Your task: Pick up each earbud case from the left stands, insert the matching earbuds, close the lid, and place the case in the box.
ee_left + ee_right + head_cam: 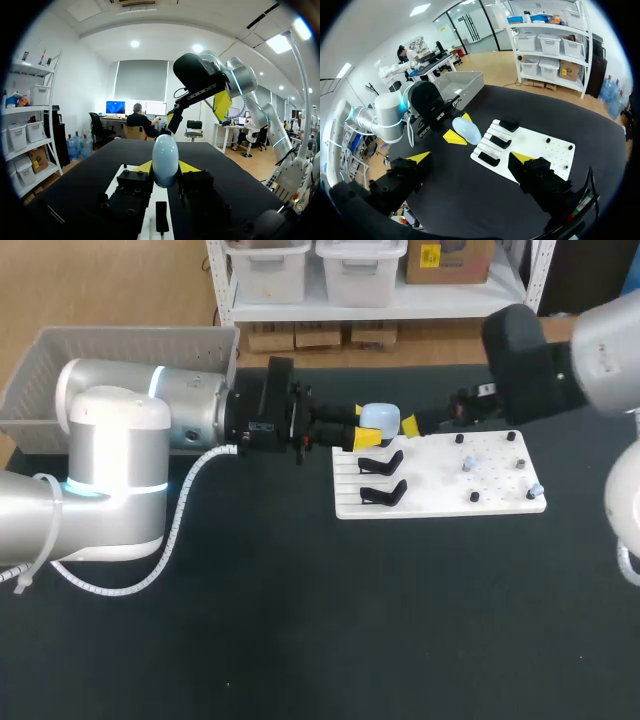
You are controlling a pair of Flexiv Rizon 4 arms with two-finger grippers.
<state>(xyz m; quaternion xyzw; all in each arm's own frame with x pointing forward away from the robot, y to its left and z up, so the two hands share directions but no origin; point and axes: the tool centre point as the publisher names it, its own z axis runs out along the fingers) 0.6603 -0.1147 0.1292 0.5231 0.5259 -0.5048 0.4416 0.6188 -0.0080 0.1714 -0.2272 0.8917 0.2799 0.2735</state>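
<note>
Upper centre: case (380,418), lid apparently shut, pinched in left tool (363,427) over board (440,502) edge; right tool (470,157) wide open, empty, alongside; judge left should hold steady while right lifts lid, then fetches earbuds (468,465).

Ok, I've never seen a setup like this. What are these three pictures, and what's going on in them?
This is a robot with two arms at a black table. One picture looks down from above and behind the robot. The two round ones come from a camera on each wrist. The left gripper is shut on a pale blue earbud case, held near the stand end of a white board. The right gripper is open, close by. The board carries black stands and a few pieces too small to identify. A grey bin sits at the far left.
</note>
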